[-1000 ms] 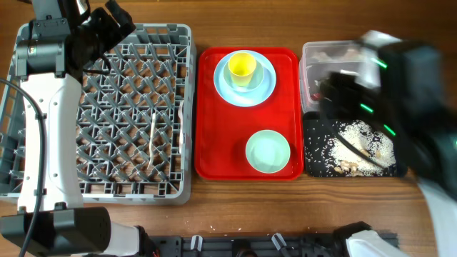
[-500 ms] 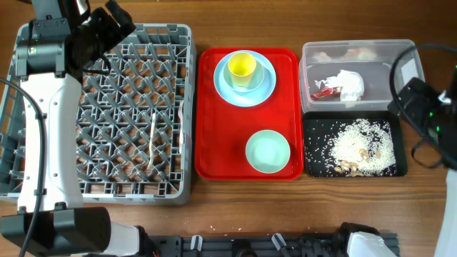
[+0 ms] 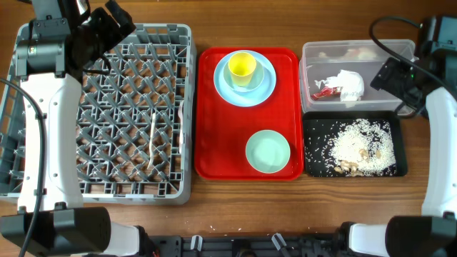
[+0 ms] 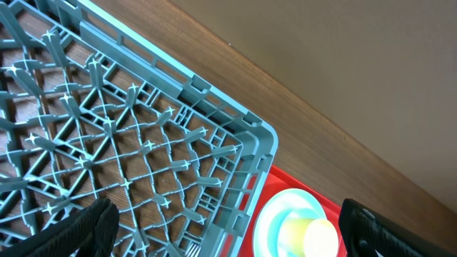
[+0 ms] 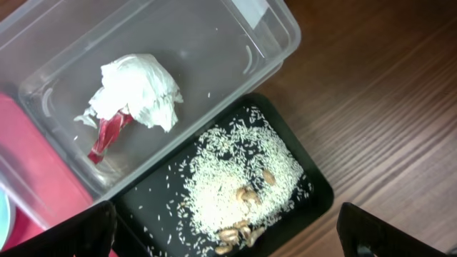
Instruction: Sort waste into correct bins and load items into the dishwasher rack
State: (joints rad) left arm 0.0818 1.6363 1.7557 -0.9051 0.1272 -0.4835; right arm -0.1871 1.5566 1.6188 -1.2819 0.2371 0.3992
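Sorting is looking finished: the napkin (image 5: 136, 89) and red wrapper (image 5: 107, 135) are lying in the clear tub (image 5: 271, 28) by the desk's far right corner, with rice (image 5: 235, 185) filling the black tray (image 5: 314, 193) beside it. Loading is coming next, probably calling for a reach to the yellow cup (image 3: 241, 66) sitting on the blue plate (image 3: 225, 89) near the far edge. The left gripper (image 4: 228, 228) and right gripper (image 5: 228, 232) are both hanging open and empty. The overhead is showing the mint bowl (image 3: 268, 151) toward the near edge, which the left wrist view is missing

I can read no words, numbers or brand marks in any of my views. The white label (image 5: 251, 8) on the tub (image 5: 207, 57) shows only as a pale blank patch, cut off by the picture's top edge.
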